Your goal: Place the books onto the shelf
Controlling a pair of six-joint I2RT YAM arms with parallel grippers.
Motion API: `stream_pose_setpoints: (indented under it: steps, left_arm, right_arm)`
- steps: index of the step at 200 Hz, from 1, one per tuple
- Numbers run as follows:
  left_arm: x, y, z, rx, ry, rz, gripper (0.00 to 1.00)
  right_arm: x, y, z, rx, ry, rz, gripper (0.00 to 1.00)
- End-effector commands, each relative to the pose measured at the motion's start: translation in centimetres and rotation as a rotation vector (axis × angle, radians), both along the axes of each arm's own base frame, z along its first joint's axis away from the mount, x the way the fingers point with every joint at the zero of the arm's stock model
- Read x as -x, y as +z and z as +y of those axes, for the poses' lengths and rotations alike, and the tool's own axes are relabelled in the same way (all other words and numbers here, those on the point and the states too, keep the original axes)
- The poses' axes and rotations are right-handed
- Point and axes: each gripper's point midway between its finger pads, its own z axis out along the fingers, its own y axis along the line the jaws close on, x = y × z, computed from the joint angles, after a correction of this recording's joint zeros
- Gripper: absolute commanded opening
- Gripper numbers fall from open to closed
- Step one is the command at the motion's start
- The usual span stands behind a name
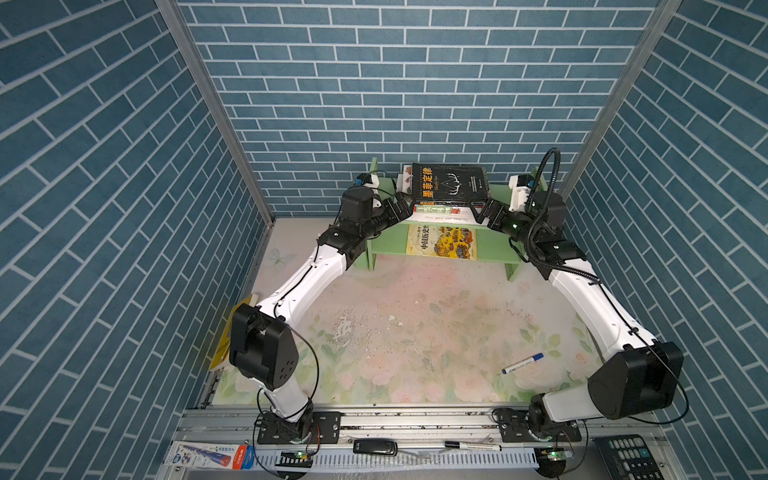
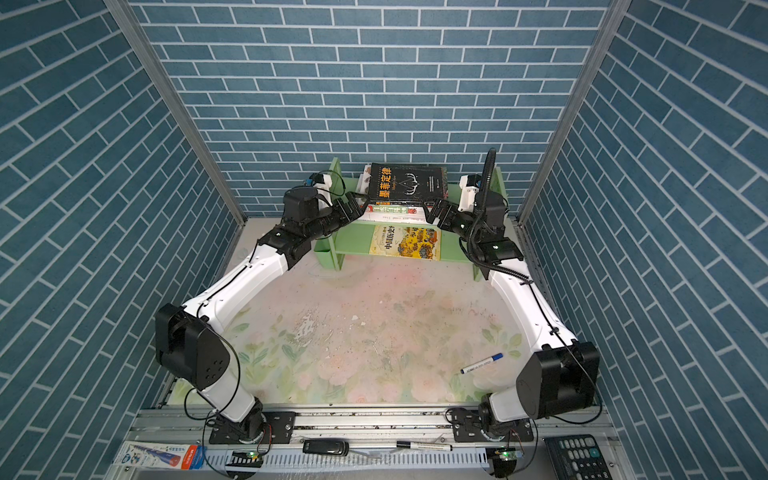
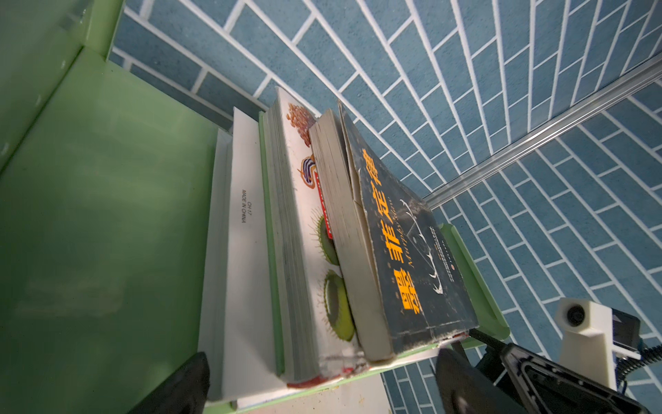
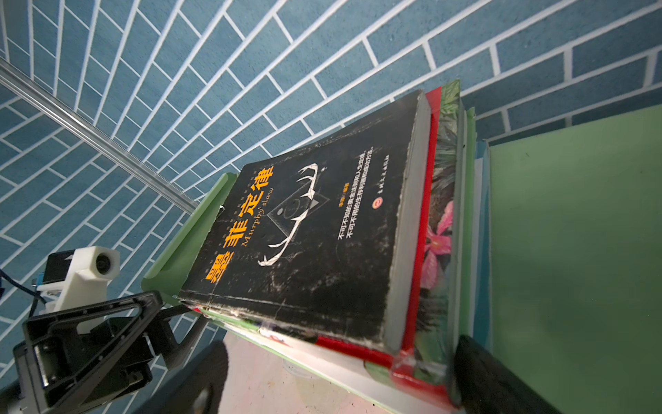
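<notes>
as left fingers, right fingers gape, black book lies flat, long axis along shelf.

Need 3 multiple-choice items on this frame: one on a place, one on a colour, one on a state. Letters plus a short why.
1. Where does the yellow picture book lie?
A) on the lower tier of the shelf
B) standing on end on the upper tier
C) on the table by the pen

2. What colour is the cover on top of the stack?
A) white
B) black with orange characters
C) green

3. How do the two tools stand?
A) both shut tight
B) one shut on the pen
C) both wide open

Answers:
1 A: it lies flat on the lower tier, cover up.
2 B: the black book tops the stack in both top views.
3 C: the left tool and right tool have their jaws spread, one at each front corner of the stack.
</notes>
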Motion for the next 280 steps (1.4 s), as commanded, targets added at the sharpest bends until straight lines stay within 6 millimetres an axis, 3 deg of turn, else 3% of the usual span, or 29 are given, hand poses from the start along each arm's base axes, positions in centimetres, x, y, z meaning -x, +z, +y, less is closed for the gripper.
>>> stream_pose_setpoints:
  steps: [1, 47, 99, 138, 191, 241, 262, 280]
  left_arm:
    - [-0.1, 1.8, -1.6, 0.074, -0.072, -0.049, 1.0]
    - [0.9, 2.7, -3.3, 0.189, -0.163, -0.058, 1.0]
    - [1.8, 4.3, -3.2, 0.253, -0.179, -0.084, 1.0]
    - [1.3, 3.7, -2.8, 0.232, -0.156, -0.072, 1.0]
    - [1.5, 4.8, 0.1, 0.176, -0.069, -0.116, 1.0]
    - [5.1, 7.5, 2.9, 0.011, -0.047, -0.217, 1.0]
    - [6.9, 7.0, 4.8, -0.094, -0.013, -0.215, 1.0]
    - [8.1, 5.2, 7.3, -0.156, 0.033, -0.17, 1.0]
  right_arm:
    - [0.3, 1.1, 0.8, 0.015, 0.039, -0.037, 0.98]
    - [0.5, 1.3, 1.2, 0.007, 0.053, -0.043, 0.98]
    - [0.4, 1.0, 1.2, 0.004, 0.05, -0.035, 0.98]
    - [0.4, 0.9, 0.9, 0.01, 0.027, -0.034, 0.98]
    - [1.2, 1.7, 0.0, 0.03, -0.005, -0.052, 0.98]
    - [2.8, 2.4, -1.6, 0.058, -0.069, -0.023, 0.98]
    - [4.3, 2.5, -1.7, 0.051, -0.058, -0.01, 0.98]
    - [5.8, 2.6, -1.4, 0.044, -0.029, -0.013, 0.97]
